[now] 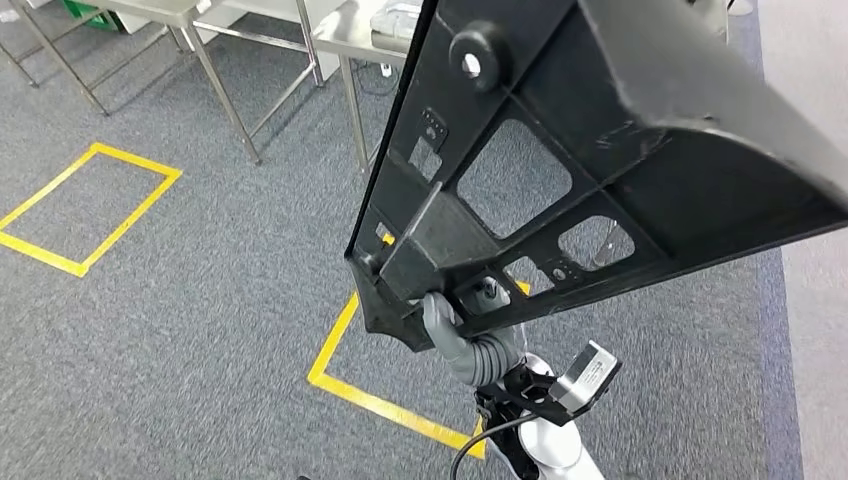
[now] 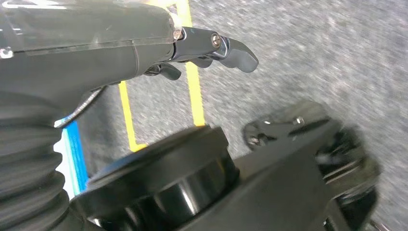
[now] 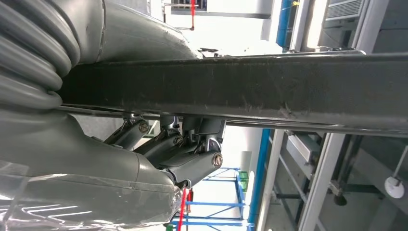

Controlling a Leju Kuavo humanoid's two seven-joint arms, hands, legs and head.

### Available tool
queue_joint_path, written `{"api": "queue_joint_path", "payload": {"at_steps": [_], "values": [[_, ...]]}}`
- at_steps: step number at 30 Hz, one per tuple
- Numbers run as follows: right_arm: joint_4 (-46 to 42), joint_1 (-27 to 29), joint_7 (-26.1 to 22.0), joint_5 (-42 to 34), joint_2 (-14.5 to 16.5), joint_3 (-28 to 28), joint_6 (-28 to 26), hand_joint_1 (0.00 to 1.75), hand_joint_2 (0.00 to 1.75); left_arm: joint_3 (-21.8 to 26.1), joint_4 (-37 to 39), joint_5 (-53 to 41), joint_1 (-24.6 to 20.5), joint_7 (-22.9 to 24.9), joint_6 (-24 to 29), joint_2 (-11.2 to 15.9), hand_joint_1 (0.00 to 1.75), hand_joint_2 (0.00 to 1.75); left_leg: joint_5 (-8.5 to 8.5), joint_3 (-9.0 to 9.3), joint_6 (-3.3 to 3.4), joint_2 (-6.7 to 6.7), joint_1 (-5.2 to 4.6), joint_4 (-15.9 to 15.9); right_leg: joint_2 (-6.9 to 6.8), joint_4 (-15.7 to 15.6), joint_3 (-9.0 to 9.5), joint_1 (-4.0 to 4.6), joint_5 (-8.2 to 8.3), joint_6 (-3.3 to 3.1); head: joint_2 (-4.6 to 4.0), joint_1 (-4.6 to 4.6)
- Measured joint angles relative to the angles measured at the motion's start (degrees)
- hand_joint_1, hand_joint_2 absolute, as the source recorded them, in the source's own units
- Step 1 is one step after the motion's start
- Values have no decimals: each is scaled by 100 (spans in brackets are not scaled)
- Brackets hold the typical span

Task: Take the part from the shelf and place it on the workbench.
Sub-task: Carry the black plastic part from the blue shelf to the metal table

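Note:
The part (image 1: 600, 130) is a large black plastic panel with ribs and several cut-out windows, raised and tilted in front of me in the head view. My right hand (image 1: 450, 330) grips it from below at its lower corner. In the right wrist view the dark fingers (image 3: 192, 163) curl around the part's thick black edge (image 3: 264, 84). My left hand (image 2: 144, 43) hangs over the grey carpet, its fingers (image 2: 235, 50) stretched out with nothing in them. Steel workbenches (image 1: 360, 35) stand at the far side, partly hidden behind the part.
Grey carpet covers the floor. One yellow tape square (image 1: 90, 205) lies at the left, another (image 1: 390, 405) just ahead of me beneath the part. Slanted steel table legs (image 1: 225, 85) stand at the back. A paler floor strip (image 1: 815, 350) runs along the right.

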Motion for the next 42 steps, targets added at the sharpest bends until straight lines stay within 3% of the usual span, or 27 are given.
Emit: {"api": "queue_joint_path", "payload": {"at_steps": [1,2,3,5,7,9,12,14,17,18,19,21,23,25,27,28,30,32,33,34,35,37,39,42], "values": [[2,3,1,0,1,1,1,173,175,2,0,8,-25,-10,-1,2,0,175,-105,-226,-1,-1,-4,387,-2,0,35,16,-35,-17,0,1],[5,6,2,0,1,2,1,173,175,4,0,14,-48,-17,-2,4,0,175,-105,-384,3,-1,-8,620,0,1,78,31,-75,-27,0,1],[9,8,2,0,1,4,1,173,175,5,0,15,-61,-21,-3,5,0,175,18,-443,15,-1,-12,636,8,1,134,44,-119,-30,0,1],[14,5,7,0,2,11,1,173,175,6,0,10,-47,-17,-3,8,0,175,527,-277,64,-1,-24,52,33,1,274,57,-221,-16,0,1],[15,-7,11,-2,4,25,-1,173,175,7,0,5,-11,-10,-3,13,0,175,813,-32,129,-3,-65,-576,54,3,365,74,-304,35,1,2],[15,-20,18,-5,5,38,-10,173,175,9,0,7,6,-8,-6,14,0,175,739,84,189,-9,-104,-832,56,-1,373,83,-327,104,1,5],[15,-48,30,-15,7,51,-21,173,175,11,0,5,14,-8,-10,14,0,175,675,235,280,-45,-74,-1030,39,105,351,71,-335,194,2,7],[15,-75,31,-17,7,56,-21,173,175,11,0,1,28,-3,-10,14,0,175,642,371,333,-51,-58,-1112,34,569,79,53,-465,247,1,15],[16,-75,34,-17,-2,60,-24,173,175,11,0,-1,54,-1,-10,14,0,175,527,520,357,-56,-58,-1140,33,1514,-662,33,-703,305,1,21],[17,-72,35,-17,-4,60,-25,173,175,11,0,-3,66,0,-9,14,0,175,473,587,352,-64,-58,-1140,32,1567,-803,24,-647,310,1,22],[17,-72,35,-17,-5,61,-26,173,175,11,0,-7,78,1,-8,14,0,175,412,670,343,-72,-57,-1140,32,1427,-846,16,-487,304,1,22],[17,-73,36,-17,-7,61,-26,173,175,11,1,-22,103,5,-5,15,0,175,272,851,318,-79,-58,-1146,24,729,-731,20,86,255,1,25],[17,-74,42,-18,-9,67,-26,173,175,12,1,-32,122,10,-5,16,0,175,146,961,260,-80,-57,-1165,0,232,-617,77,415,182,0,7],[8,-77,58,-18,-10,77,-27,173,175,13,1,-36,121,12,-3,22,0,175,94,1060,187,-71,-59,-1185,-11,141,-568,125,363,101,0,-14],[-14,-89,70,-20,-1,84,-30,173,175,13,0,-41,107,14,-2,31,0,175,123,1094,138,-59,-59,-1044,3,57,-412,98,303,19,1,-17],[-22,-100,69,-21,4,88,-32,173,175,12,0,-43,102,14,-1,34,0,175,157,991,118,-60,-59,-807,7,24,-313,80,261,-20,1,-28],[-31,-114,70,-24,11,95,-30,173,175,13,0,-40,88,7,-1,43,0,175,84,560,84,-64,-54,-79,10,-18,-146,65,164,-60,1,-46],[-31,-106,74,-24,13,101,-28,173,175,17,-1,-29,56,-12,-4,65,0,175,-267,63,51,-65,-60,487,18,-22,-6,63,37,-69,1,-52],[-31,-100,78,-24,13,103,-28,173,175,20,-2,-26,40,-18,-7,77,0,175,-418,-91,45,-64,-64,548,25,-22,85,63,-37,-66,1,-54],[-31,-96,78,-24,13,103,-28,173,175,22,-2,-23,26,-26,-9,84,0,175,-455,-169,50,-63,-68,454,32,-21,188,62,-114,-60,1,-52],[-31,-95,77,-24,13,104,-28,173,175,22,-2,-23,18,-28,-10,89,0,175,-311,-184,61,-61,-70,214,37,-21,295,61,-193,-50,0,-52],[-28,-94,75,-24,11,104,-27,173,175,24,-2,-21,28,-30,-10,91,0,175,368,-169,102,-57,-80,-425,45,-7,467,66,-344,-11,0,-48],[-21,-93,75,-24,9,105,-26,173,175,28,-2,-16,33,-32,-13,92,0,175,824,-169,178,-54,-109,-783,53,-3,517,75,-445,55,1,-43],[-16,-93,95,-24,9,109,-26,173,175,29,-2,-19,19,-34,-14,88,0,175,849,-162,281,-65,-133,-851,53,11,529,79,-471,133,2,-42]]}}
